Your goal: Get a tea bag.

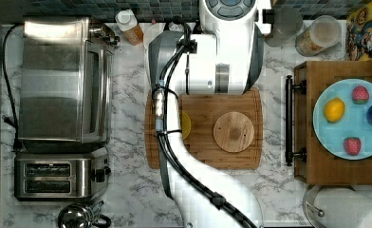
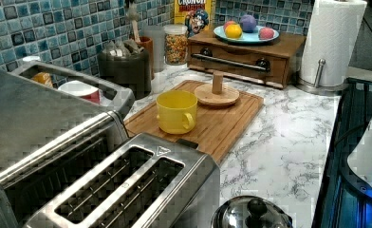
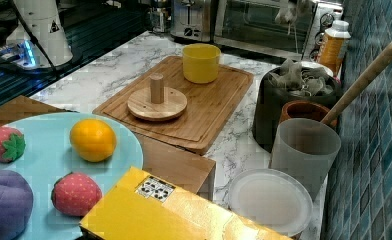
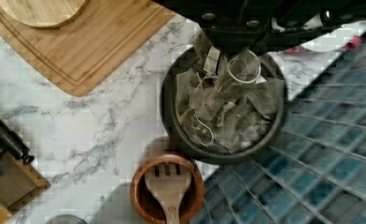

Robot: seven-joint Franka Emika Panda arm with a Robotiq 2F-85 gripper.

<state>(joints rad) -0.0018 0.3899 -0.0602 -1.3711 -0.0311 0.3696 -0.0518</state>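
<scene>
I am hovering my claw directly above the dark round container of tea bags. My claw is shut. The wooden cup with its fork is sitting at the container's seven o'clock in the wrist view.

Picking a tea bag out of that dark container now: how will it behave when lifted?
Probably limp: the tea bags lie crumpled and folded in the dark container. Likely very light, being thin translucent pouches. Their strings loop across neighbours, so one lifted bag may drag another up. The end effector is well above the pile.
</scene>
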